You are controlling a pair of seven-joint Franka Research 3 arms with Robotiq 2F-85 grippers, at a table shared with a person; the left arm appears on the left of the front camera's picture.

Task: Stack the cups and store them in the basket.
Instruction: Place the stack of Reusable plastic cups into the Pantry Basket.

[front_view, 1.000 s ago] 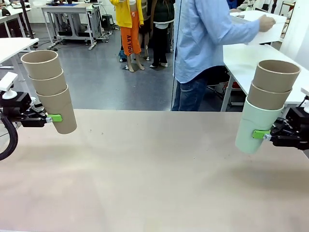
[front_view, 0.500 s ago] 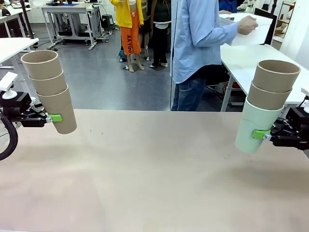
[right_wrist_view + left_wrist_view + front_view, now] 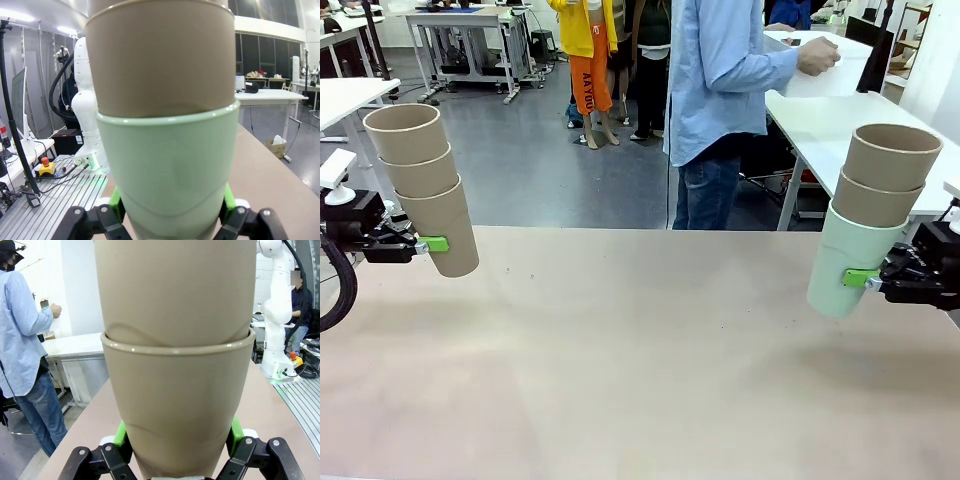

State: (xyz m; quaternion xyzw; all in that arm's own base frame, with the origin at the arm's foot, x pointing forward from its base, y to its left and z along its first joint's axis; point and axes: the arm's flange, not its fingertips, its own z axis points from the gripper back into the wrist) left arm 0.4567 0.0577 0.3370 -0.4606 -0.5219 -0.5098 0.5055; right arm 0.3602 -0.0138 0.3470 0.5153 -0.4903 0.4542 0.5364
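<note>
Two stacks hang over the broad tan table (image 3: 640, 360), one at each end and well apart. On my left are three nested kraft-brown tapered cups (image 3: 420, 185). On my right is the pale mint green cup (image 3: 848, 255) with two more brown cups (image 3: 885, 170) seated in it. Both stacks are clear of the tabletop, mouths up. The left one leans its top outward to the left, the right one outward to the right.

The left hand (image 3: 438, 244) is clamped on the bottom brown cup, its green pads (image 3: 121, 432) pressing either side low on the wall. The right hand (image 3: 855, 278) is clamped the same way on the mint cup near its base.

I judge the merge comes next. The mint cup is wider and belongs outermost, so the left stack's foot has to cross over above the right stack's open top mouth. I'd line up the two axes before lowering.
</note>
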